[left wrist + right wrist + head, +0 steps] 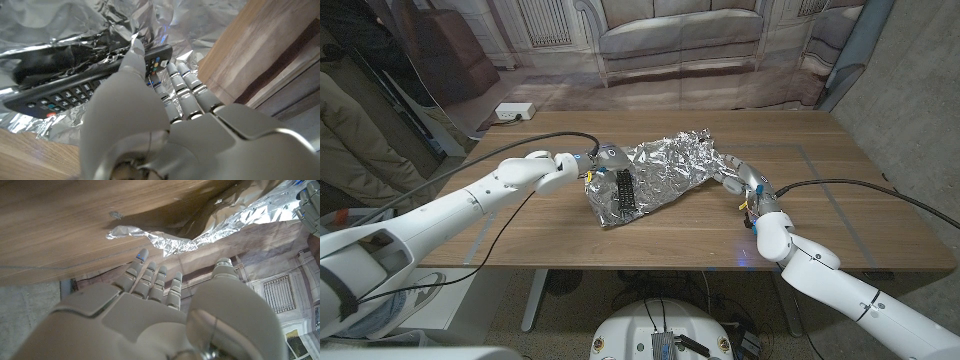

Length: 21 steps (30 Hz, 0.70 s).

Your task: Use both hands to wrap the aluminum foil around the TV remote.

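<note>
A crumpled sheet of aluminum foil point(665, 165) lies in the middle of the wooden table point(840, 200). The black TV remote point(623, 190) rests on its left part, buttons up, with a fold of foil over its long side point(75, 55). My left hand point(601, 160) is at the foil's left edge. Its thumb point(131, 60) lies across the remote point(60, 97), and its fingers point(175, 82) reach the remote's end; a grip is not plain. My right hand point(745, 184) is at the foil's right edge, fingers point(150, 280) stretched out and holding nothing, just short of the foil point(200, 237).
A white power strip point(514, 111) lies at the table's far left corner. Cables run along both arms. A person's trouser leg point(355, 140) stands beyond the table's left side. A printed sofa backdrop hangs behind the table.
</note>
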{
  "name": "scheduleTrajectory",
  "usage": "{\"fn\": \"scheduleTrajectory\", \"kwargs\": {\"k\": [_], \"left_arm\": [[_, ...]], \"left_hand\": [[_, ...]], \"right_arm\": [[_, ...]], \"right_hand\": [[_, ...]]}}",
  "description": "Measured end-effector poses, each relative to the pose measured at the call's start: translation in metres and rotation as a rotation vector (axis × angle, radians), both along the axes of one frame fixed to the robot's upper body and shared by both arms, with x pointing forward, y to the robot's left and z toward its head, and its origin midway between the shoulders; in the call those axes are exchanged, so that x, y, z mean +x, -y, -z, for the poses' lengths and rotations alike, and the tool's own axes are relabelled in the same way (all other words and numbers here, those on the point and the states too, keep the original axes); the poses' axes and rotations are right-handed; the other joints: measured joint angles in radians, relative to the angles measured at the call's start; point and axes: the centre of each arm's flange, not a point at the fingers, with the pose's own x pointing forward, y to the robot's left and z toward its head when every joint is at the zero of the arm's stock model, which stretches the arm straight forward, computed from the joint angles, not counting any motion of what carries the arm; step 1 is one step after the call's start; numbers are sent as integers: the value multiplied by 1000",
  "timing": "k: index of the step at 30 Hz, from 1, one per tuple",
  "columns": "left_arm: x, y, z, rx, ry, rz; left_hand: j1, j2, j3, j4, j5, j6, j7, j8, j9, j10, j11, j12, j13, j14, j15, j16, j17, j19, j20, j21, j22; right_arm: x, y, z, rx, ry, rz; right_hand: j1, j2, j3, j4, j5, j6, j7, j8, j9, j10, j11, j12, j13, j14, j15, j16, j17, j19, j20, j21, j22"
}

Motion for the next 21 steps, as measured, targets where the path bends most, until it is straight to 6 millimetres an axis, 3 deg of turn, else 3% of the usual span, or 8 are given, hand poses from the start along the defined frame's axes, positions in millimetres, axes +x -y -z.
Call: {"fn": "scheduleTrajectory", "kwargs": {"k": [1,3,4,5,9,21], "left_arm": [[0,0,0,1,-6,-7],[0,1,0,2,-14,-13],[-1,2,0,2,-23,-20],[0,2,0,1,-30,-26],[-3,4,-4,-6,-49,-43],[-11,9,-10,-26,-129,-95]], "left_hand": [[0,0,36,39,0,-11,5,-9,0,-14,3,0,-5,-14,1,-3,-1,-10,3,-1,0],[-11,11,50,55,0,-39,10,-22,4,-44,8,0,-11,-47,4,-3,-5,-33,11,-10,0],[-17,17,83,87,0,-54,13,-32,4,-61,11,0,-16,-65,6,-3,-9,-39,19,-11,-1],[-17,17,98,103,0,-68,16,-39,4,-80,13,0,-18,-84,7,-3,-10,-54,26,-17,-2],[-52,27,107,112,0,-111,31,-67,12,-121,26,4,-29,-137,13,-3,-15,-91,41,-22,-3],[-77,2,101,121,-4,-175,53,-110,16,-210,54,11,-49,-248,17,-11,-28,-153,68,-29,-3]], "right_arm": [[0,0,0,0,0,0],[0,1,0,-1,-1,1],[0,1,0,-2,0,1],[0,1,-1,-2,0,1],[1,2,-3,-6,1,1],[3,3,-3,-19,-5,0]], "right_hand": [[0,0,0,0,0,0,0,0,0,0,0,0,0,4,-4,0,0,3,-3,0,0],[0,0,0,0,0,0,0,0,0,0,0,0,0,4,-4,0,0,3,-3,0,0],[0,0,0,0,0,0,0,0,0,0,0,0,0,4,-4,0,0,3,-3,-6,0],[0,0,0,0,0,0,0,0,0,0,0,0,0,4,-4,0,0,3,-3,-7,0],[0,0,0,0,0,0,0,0,0,0,0,0,0,4,-4,0,0,7,0,-7,0],[0,0,3,-3,0,5,-5,0,-5,4,5,8,0,4,-4,0,-5,10,4,-11,0]]}}
